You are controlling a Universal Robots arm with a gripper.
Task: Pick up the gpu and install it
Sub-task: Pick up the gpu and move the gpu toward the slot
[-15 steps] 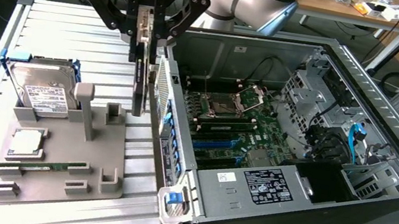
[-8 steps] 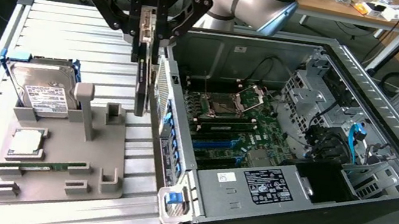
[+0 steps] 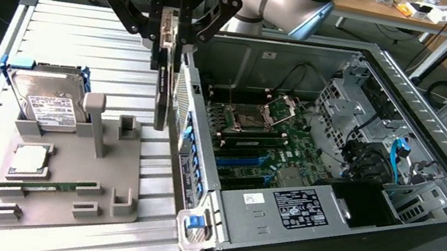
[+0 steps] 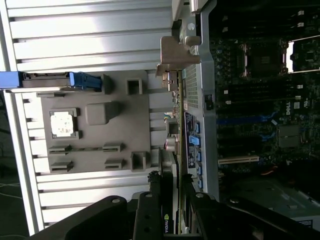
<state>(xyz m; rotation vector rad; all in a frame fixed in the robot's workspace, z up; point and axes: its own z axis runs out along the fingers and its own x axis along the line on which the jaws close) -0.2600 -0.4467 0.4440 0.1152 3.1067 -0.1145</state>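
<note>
The gpu (image 3: 163, 96), a thin dark card, hangs on edge in the air, and my gripper (image 3: 168, 39) is shut on its upper end. It hovers just outside the case's rear wall (image 3: 191, 127), above the gap between that wall and the grey parts holder (image 3: 112, 175). In the wrist view the gpu (image 4: 169, 170) runs edge-on away from my gripper (image 4: 170, 200). Its silver-grey bracket (image 4: 176, 52) is at the far end.
The open computer case (image 3: 434, 159) lies on the exterior view's right, with the motherboard (image 3: 275, 140) and its expansion slots (image 4: 239, 160) exposed. The grey holder carries a hard drive (image 3: 43, 100), a processor (image 3: 29, 159) and a green memory stick (image 3: 47, 186). The ribbed metal table (image 3: 76, 35) lies beneath.
</note>
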